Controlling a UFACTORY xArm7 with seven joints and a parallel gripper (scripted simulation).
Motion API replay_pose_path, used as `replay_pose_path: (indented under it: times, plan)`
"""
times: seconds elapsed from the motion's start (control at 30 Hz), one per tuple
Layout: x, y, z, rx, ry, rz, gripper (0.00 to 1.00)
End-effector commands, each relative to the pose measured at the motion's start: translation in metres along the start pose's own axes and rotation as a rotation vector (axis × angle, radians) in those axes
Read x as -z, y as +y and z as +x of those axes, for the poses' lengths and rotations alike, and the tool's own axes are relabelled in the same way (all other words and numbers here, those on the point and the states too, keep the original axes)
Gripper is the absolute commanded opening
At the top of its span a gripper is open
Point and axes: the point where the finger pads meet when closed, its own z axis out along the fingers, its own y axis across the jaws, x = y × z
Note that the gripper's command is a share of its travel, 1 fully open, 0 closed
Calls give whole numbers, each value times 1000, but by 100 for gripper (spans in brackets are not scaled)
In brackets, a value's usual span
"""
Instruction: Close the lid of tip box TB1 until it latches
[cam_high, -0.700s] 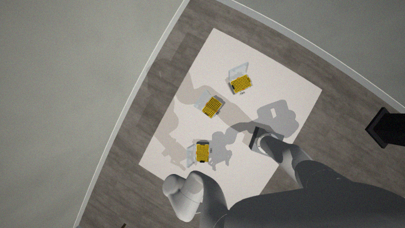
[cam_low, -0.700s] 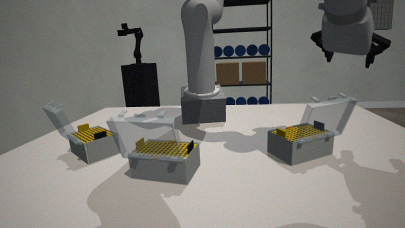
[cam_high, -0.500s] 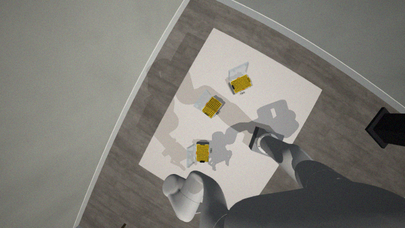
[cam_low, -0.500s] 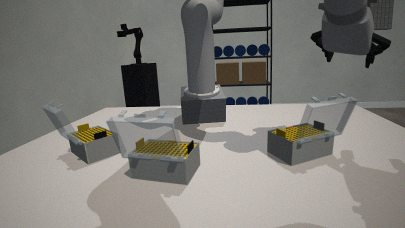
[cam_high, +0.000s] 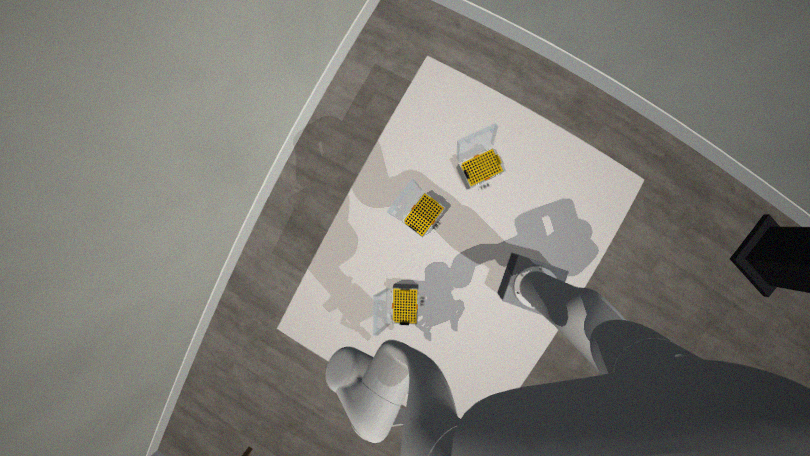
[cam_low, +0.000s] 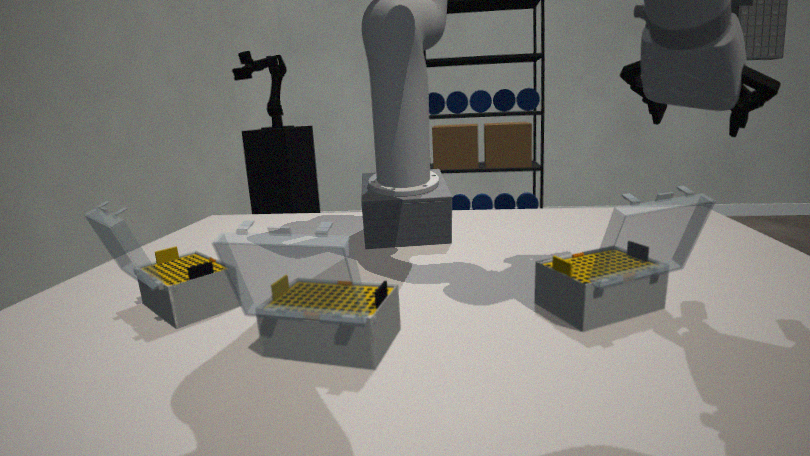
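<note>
Three grey tip boxes with yellow tip racks stand flat on the white mat, each with its clear lid open. In the exterior view they are the left box [cam_low: 181,286], the middle box [cam_low: 328,325] and the right box [cam_low: 600,291]. From above they are the far box [cam_high: 481,167], the middle box [cam_high: 422,214] and the near box [cam_high: 404,305]. Their labels are too small to read, so I cannot tell which is TB1. My gripper [cam_low: 697,121] is open and empty, high above and a little right of the right box. From above, the arm's wrist [cam_high: 371,390] hides its fingers.
The arm's base [cam_low: 406,218] stands at the mat's far edge behind the middle box. A black stand with a small arm [cam_low: 280,164] and a shelf with boxes and blue discs [cam_low: 484,130] are behind the table.
</note>
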Motion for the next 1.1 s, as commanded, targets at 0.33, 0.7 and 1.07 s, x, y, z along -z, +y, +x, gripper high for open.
replay_pose_path:
  times: [0.33, 0.7, 1.07]
  plan:
    - [50, -2, -43, -175, -47, -119, 100]
    - [77, -8, -69, -230, -59, -153, 100]
    - [108, -20, -99, -333, -80, -217, 100]
